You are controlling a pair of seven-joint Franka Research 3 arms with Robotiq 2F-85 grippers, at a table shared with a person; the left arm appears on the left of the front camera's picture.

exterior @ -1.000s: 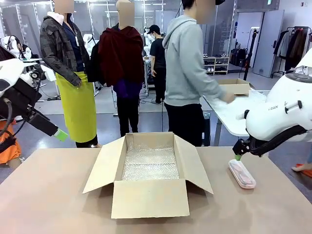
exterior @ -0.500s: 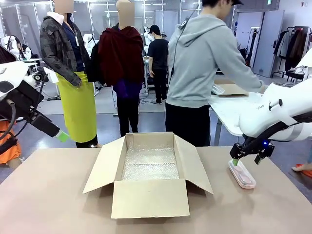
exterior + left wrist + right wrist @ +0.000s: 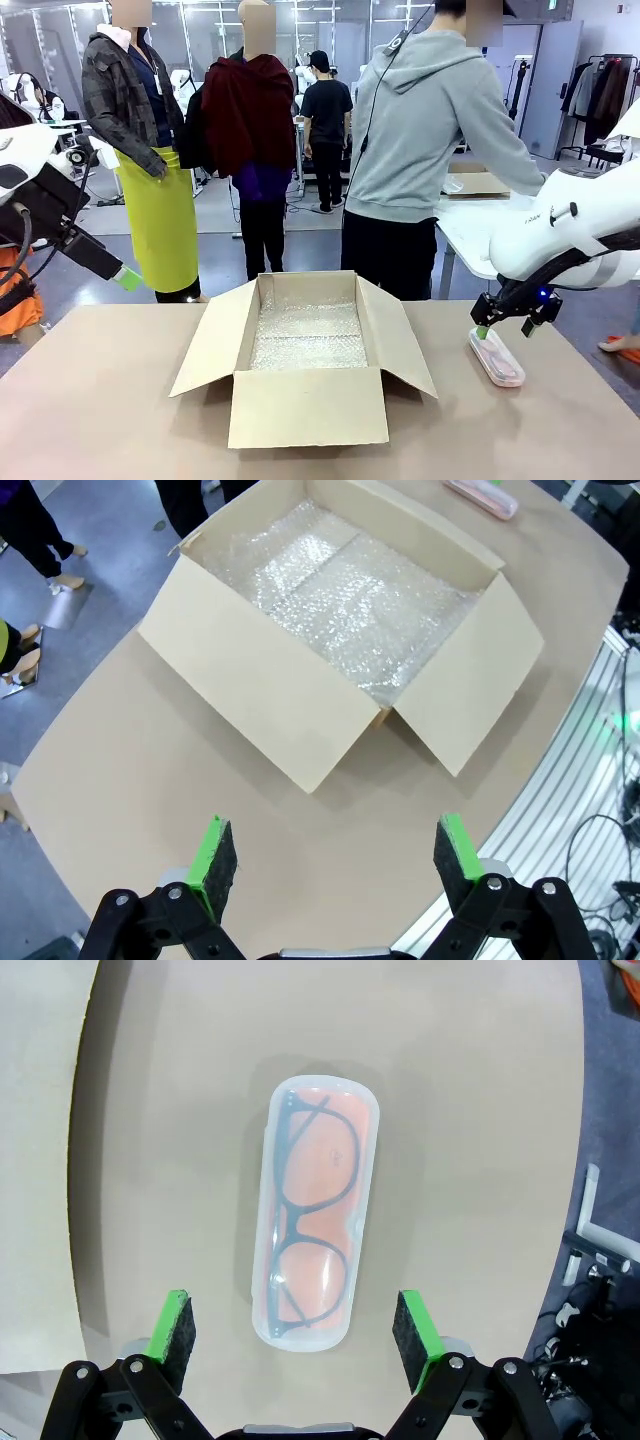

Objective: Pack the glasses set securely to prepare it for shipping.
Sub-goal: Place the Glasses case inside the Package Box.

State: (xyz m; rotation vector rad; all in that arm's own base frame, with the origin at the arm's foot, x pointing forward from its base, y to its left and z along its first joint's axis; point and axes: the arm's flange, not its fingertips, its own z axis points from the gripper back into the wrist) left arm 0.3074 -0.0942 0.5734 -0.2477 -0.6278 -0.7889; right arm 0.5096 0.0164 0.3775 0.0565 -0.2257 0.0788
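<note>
The right gripper (image 3: pixel 293 1308) is spread wide, its green pads (image 3: pixel 172 1332) standing one on each side of the near end of a pale pink, round-cornered oblong glasses case with a clear lid (image 3: pixel 315 1210), with a gap of bare tabletop on both sides (neither pad touches it). The case lies flat and lengthwise along the line of the fingers, and a pair of dark-framed glasses shows through the lid. In the front view the gripper hangs low over the far end of the case, which rests on the tan table (image 3: pixel 100 400) near its right edge, to the right of an open brown cardboard box (image 3: pixel 310 405) and clear of its right flap.

The left gripper (image 3: pixel 333 848) is likewise spread apart and holds nothing. It is raised off the table's left side, and its camera looks down on the box with its four flaps folded outward. A sheet of clear bubble wrap (image 3: pixel 308 335) lines the box floor.

Beyond the far edge a person in a grey hooded top (image 3: pixel 420 130) stands turned away, reaching toward a white table (image 3: pixel 470 235) behind.
</note>
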